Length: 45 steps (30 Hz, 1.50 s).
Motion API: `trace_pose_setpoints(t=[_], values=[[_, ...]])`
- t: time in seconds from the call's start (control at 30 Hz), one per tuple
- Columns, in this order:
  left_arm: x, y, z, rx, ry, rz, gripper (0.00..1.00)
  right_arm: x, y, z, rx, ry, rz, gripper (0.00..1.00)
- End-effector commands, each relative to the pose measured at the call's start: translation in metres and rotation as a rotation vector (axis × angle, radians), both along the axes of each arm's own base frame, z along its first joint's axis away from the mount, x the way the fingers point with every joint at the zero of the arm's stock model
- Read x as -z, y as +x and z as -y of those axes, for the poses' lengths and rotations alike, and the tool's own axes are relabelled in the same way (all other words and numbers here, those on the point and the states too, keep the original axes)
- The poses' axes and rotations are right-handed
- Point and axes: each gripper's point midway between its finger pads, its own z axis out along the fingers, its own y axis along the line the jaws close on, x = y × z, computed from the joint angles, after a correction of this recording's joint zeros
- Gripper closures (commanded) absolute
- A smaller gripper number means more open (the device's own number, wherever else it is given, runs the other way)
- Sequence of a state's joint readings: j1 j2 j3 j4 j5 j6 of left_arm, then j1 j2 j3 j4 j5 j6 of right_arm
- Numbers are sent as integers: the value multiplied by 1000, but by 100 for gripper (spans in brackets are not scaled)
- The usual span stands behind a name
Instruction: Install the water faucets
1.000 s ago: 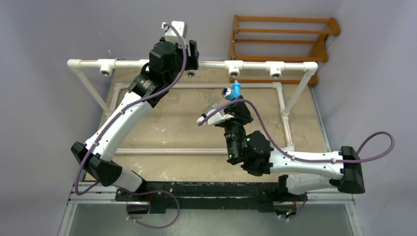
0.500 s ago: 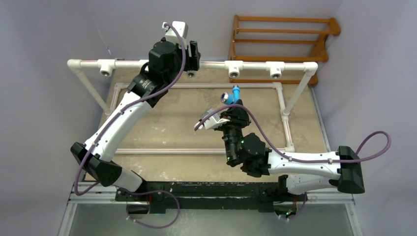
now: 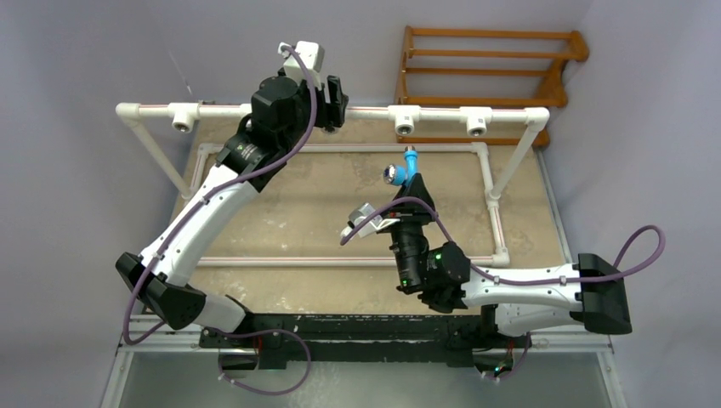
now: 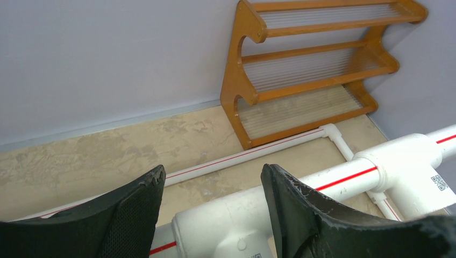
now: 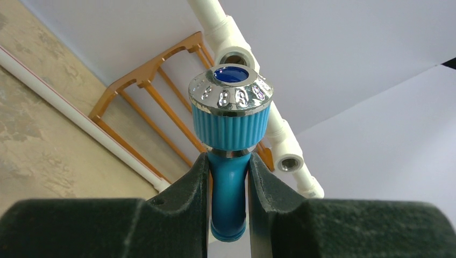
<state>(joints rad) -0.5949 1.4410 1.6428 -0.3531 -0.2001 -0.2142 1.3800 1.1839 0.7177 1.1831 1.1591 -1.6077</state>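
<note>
The blue faucet [image 3: 400, 172] is held in my right gripper [image 3: 406, 187], a short way in front of the white tee fitting [image 3: 405, 120] on the raised back pipe. In the right wrist view my right gripper [image 5: 228, 161] is shut on the faucet's blue body [image 5: 228, 188], with the ribbed knob and its silvery cap [image 5: 231, 115] above the fingers. Two open tee sockets [image 5: 235, 56] [image 5: 289, 161] show behind. My left gripper [image 3: 333, 98] is open at the back pipe. In the left wrist view its fingers [image 4: 134, 215] straddle a white tee [image 4: 226, 226] without closing.
A white pipe frame [image 3: 340, 261] lies on the tan board, with a raised back rail [image 3: 255, 109] carrying several tees. A wooden rack [image 3: 493, 76] stands behind at the right, also in the left wrist view [image 4: 301, 70]. Grey walls close in on three sides.
My right arm has drawn back toward its base, carrying the faucet slightly away from the back pipe's tee. My left arm has shifted a little to the left at the pipe.
</note>
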Motion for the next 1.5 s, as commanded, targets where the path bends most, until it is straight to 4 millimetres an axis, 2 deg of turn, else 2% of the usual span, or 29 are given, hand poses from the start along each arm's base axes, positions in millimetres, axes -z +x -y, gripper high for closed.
trace_pose_setpoints(t=[0.0,0.1,0.37,0.67,0.83,1.13,1.47], values=[[84,-25,1,72,148,-260,35,-35,-5,9,-22,105,71,100],[82,-27,2,87,147,-252,35,-45,-4,2,-42,96,88,100],[85,-28,6,109,145,-255,35,-53,6,-4,-40,94,87,100],[82,-30,3,105,146,-247,35,-47,20,-10,-64,101,47,100],[83,-31,2,102,148,-249,35,-44,29,-7,-60,115,40,100],[84,-31,2,102,148,-250,35,-44,40,0,-52,120,37,100],[84,-31,2,102,150,-253,35,-46,49,-6,-63,138,13,100]])
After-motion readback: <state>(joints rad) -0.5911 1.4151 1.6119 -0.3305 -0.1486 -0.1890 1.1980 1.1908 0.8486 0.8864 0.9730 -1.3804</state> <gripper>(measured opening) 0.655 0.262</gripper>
